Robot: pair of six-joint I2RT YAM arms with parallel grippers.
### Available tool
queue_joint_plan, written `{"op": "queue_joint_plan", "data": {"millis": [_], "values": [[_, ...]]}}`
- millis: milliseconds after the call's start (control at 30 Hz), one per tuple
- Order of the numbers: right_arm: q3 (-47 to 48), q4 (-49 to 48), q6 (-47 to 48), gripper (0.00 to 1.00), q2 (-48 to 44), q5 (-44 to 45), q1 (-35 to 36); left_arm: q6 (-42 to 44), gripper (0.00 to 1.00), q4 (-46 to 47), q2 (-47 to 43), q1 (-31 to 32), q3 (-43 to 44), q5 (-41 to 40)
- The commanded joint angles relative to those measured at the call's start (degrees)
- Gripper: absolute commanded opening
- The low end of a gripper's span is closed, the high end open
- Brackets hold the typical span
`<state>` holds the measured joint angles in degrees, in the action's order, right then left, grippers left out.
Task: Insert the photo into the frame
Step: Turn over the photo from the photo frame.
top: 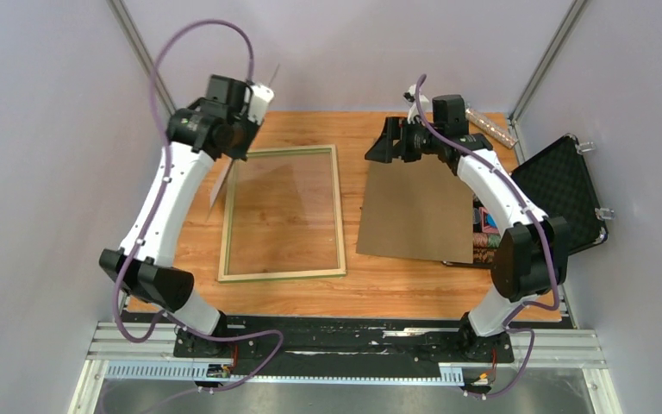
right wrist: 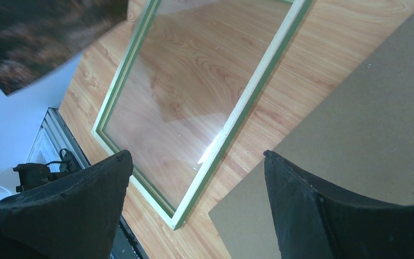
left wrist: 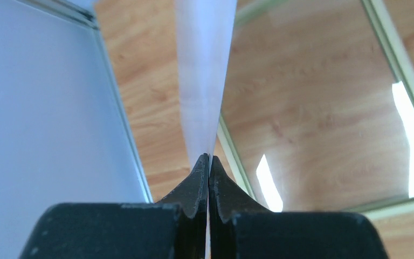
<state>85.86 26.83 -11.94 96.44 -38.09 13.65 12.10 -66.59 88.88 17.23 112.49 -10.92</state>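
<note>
Left wrist view: we see the left gripper (left wrist: 209, 159) pinched tight on the photo (left wrist: 202, 65), held on edge over the left rail of the frame (top: 227, 237). Our right gripper (right wrist: 195, 156) gapes wide, holding nothing, above the board (right wrist: 366, 108).

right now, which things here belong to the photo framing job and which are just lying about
job: photo, pinched in the left gripper; frame, lying flat; brown backing board

lying about: black foam-lined case; clear strip
</note>
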Motion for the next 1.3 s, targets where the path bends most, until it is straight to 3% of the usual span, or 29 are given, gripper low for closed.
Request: {"op": "queue_joint_plan", "data": {"millis": [0, 433, 600, 1000, 1167, 1267], "values": [[-3.67, -5.09, -1.29, 0.90, -4.54, -0.66, 0.30, -3.72, 0.00, 2.80, 1.35, 3.31, -8.43, 0.70], [-12.44, -12.80, -4.63, 0.90, -5.76, -4.61, 0.59, -13.47, 0.00, 4.20, 17.63, 8.49, -13.90, 24.53], [-16.54, -20.62, -10.30, 0.90, -4.19, -6.60, 1.03, -15.99, 0.00, 5.78, 24.42, 8.52, -14.29, 31.84], [-14.86, -28.74, -24.17, 0.89, 8.95, -10.33, 3.13, -30.86, 0.00, 24.18, 27.60, 8.52, -20.43, 45.41], [-14.35, -30.78, -26.43, 0.89, 12.16, -12.41, 3.10, -35.44, 0.15, 28.42, 28.26, 8.95, -21.36, 47.33], [-13.90, -31.93, -27.38, 0.89, 13.55, -13.91, 3.20, -37.38, 0.18, 30.69, 28.53, 9.58, -22.40, 48.16]]}}
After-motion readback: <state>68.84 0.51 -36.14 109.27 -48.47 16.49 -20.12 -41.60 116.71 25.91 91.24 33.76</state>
